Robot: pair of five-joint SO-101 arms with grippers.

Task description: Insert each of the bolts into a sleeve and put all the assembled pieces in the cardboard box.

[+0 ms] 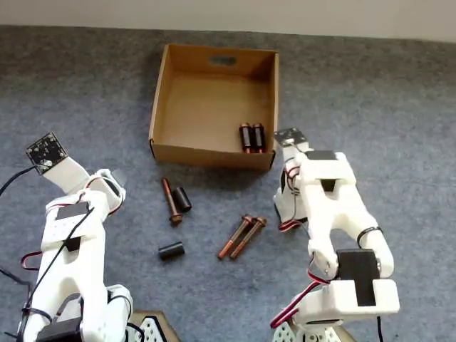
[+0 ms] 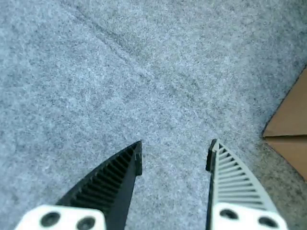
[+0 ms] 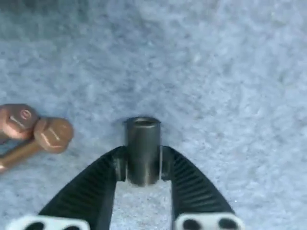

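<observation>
right pincer pinches a sleeve by the box, left pincer spread over bare felt

a shallow cardboard box point(image 1: 206, 100) lies open on grey felt point(image 1: 370, 92), on the far side from two white robot arms. inside the box, against its front wall and close to its right front corner, two assembled pieces point(image 1: 252, 137) lie side by side, touching each other.

the right arm point(image 1: 335, 206) stands just in front of the box's right front corner. the right gripper point(image 3: 142, 160) is pinching a dark sleeve point(image 3: 142, 139) between two black ribbed fingers, and the sleeve's open end points away from the wrist, over the felt.

in front of the box's front wall, between the arms, the paired bolts point(image 1: 242, 236) lie on a slant, copper coloured, their hexagonal heads touching. they lie near the pinched sleeve.

in front of the box's left front corner lies a single bolt point(image 1: 169, 201), its head turned away from the box. a short sleeve point(image 1: 182, 199) lies just beside its shaft. a third sleeve point(image 1: 171, 251) lies on its side farther out from the box, apart from the others.

the left arm point(image 1: 71, 235) stands out beyond the box's left front corner. the left gripper point(image 2: 175, 148) is spread wide with nothing between its black finger and its pale finger, over bare felt, with a corner of the box near it.
</observation>
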